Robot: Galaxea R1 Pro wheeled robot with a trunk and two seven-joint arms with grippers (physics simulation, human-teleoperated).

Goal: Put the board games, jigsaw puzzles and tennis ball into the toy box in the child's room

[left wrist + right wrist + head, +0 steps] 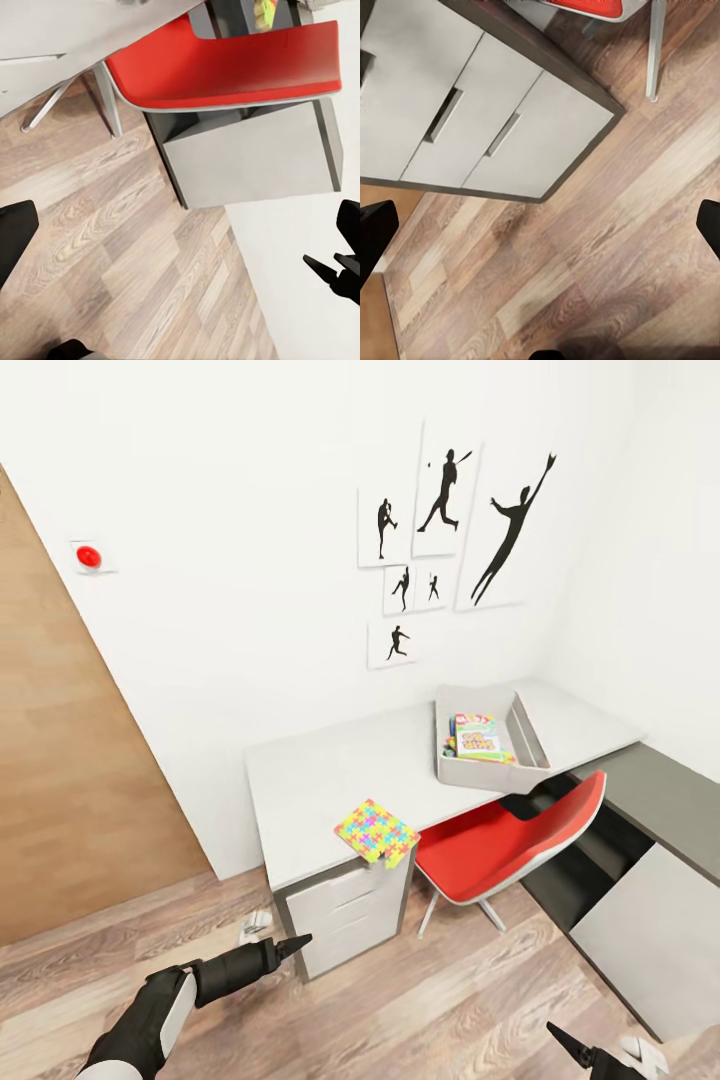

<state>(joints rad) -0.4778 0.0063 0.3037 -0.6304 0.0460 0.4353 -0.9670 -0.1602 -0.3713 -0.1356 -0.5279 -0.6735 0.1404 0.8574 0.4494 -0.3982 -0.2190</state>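
Observation:
The light grey toy box (530,732) stands on the table (320,780) toward its far right. A colourful board game (478,738) lies inside it. A multicoloured jigsaw puzzle (376,832) rests on the table's front edge above the white drawers, slightly overhanging. My left gripper (295,943) hangs low over the floor, in front of the drawers. In its wrist view the left gripper (180,232) is open and empty. My right gripper (565,1042) is low at the right, and its wrist view shows the right gripper (540,232) open over bare floor. The tennis ball and bed are out of view.
A red chair (510,840) is tucked under the table between the drawers (345,915) and the lower dark grey desk section (650,830). Black sports prints (450,540) hang on the white wall. A brown door (70,760) is at the left, with wood floor (420,1010) in front.

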